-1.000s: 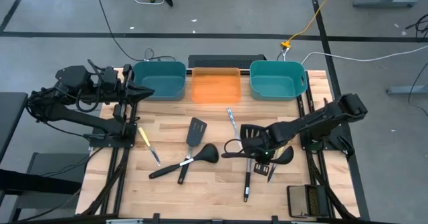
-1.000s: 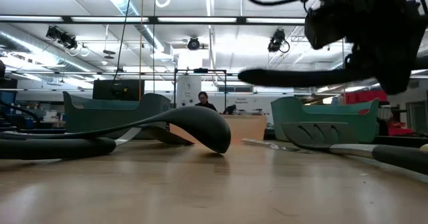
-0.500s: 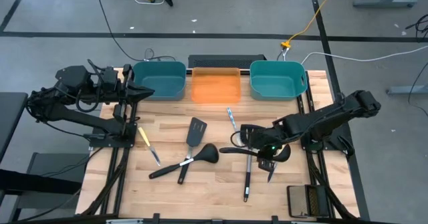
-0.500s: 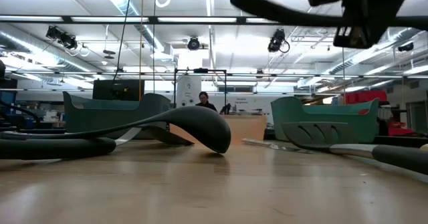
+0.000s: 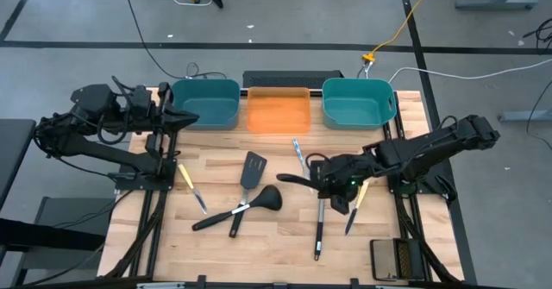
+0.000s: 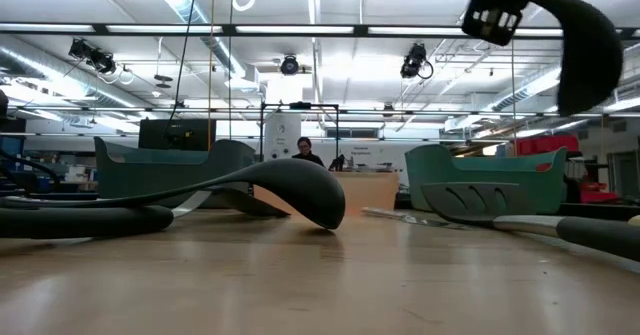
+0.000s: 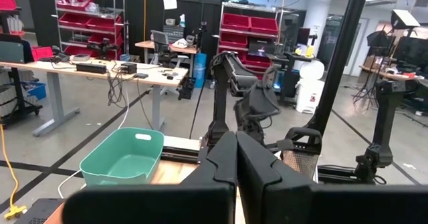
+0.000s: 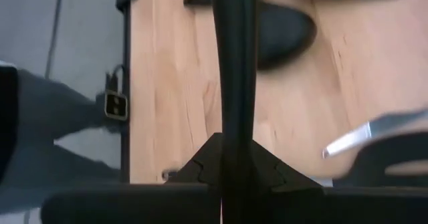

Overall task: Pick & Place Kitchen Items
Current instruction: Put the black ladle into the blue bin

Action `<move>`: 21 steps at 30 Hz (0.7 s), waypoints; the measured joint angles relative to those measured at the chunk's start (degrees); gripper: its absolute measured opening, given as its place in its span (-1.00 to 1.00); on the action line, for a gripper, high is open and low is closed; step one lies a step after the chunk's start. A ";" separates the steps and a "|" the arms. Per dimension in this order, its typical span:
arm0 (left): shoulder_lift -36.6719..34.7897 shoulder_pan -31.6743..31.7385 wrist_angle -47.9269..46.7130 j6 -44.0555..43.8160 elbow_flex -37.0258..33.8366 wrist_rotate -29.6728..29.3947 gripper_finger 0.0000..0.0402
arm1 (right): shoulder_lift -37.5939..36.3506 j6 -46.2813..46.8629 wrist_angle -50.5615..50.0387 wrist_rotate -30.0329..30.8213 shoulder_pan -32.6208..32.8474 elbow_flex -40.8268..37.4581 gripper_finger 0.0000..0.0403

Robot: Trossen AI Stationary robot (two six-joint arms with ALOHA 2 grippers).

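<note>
My right gripper [image 5: 326, 183] hangs over the table's right half, shut on a black ladle [image 5: 289, 180]. The ladle's handle [image 8: 231, 63] sticks out toward the table's left, and its bowl [image 6: 590, 45] hangs high in the low view. Below it on the wood lie a black spatula [image 5: 319, 216] and a yellow-handled knife [image 5: 354, 210]. Left of them lie a blue-handled knife [image 5: 298, 156], another ladle [image 5: 266, 199], another spatula [image 5: 252, 170] and a second yellow-handled knife [image 5: 190, 184]. My left gripper [image 5: 185, 116] waits shut and level at the far left. My right gripper pinches the ladle's handle [image 8: 231, 134] between its two fingers, toward the bowl end. The fingers come from the table's right, slanting down, and the handle runs on leftward past them. The ladle is lifted clear of the table, with its bowl hanging lower than the handle.
Along the far edge stand a teal bin [image 5: 205, 103], an orange bin [image 5: 278, 109] and a second teal bin [image 5: 358, 102]. Bare wood lies along the near edge between the utensils. A person sits in the room beyond the table [image 6: 303, 150].
My right gripper has risen and tipped closer to level, staying shut on the ladle. The ladle was already off the table and has risen higher. Its handle has swung upward and toward the far edge, uncovering the yellow-handled knife.
</note>
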 joint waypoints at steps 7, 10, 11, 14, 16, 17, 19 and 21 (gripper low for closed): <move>0.00 0.00 0.78 0.00 0.00 0.00 -0.99 | 0.00 -0.87 7.06 0.88 -1.57 0.00 -0.85; 0.01 -0.01 0.78 0.00 0.00 0.00 -0.99 | 0.00 -1.32 10.08 1.92 -2.05 0.00 -0.85; 0.02 0.01 0.78 0.00 0.00 0.00 -0.99 | 0.00 -1.56 11.08 1.96 -2.21 0.00 -0.85; 0.16 0.01 0.78 0.00 0.00 -0.02 -0.99 | 0.00 -1.90 13.40 2.94 -2.79 0.00 -0.85; 0.67 0.00 0.99 0.00 0.00 -0.02 -0.99 | 0.00 -2.21 14.95 3.83 -3.20 0.00 -0.85; 0.77 0.00 0.95 0.00 0.00 -0.01 -0.99 | -0.03 -2.44 15.67 4.22 -3.47 0.00 -0.85; 0.94 -0.01 0.81 0.00 -0.02 -0.01 -0.99 | -0.07 -3.00 17.34 4.96 -3.96 -0.01 -0.85; 1.66 0.01 1.00 0.00 -0.02 0.00 -0.99 | -0.07 -3.40 19.13 4.99 -4.60 -0.02 -0.85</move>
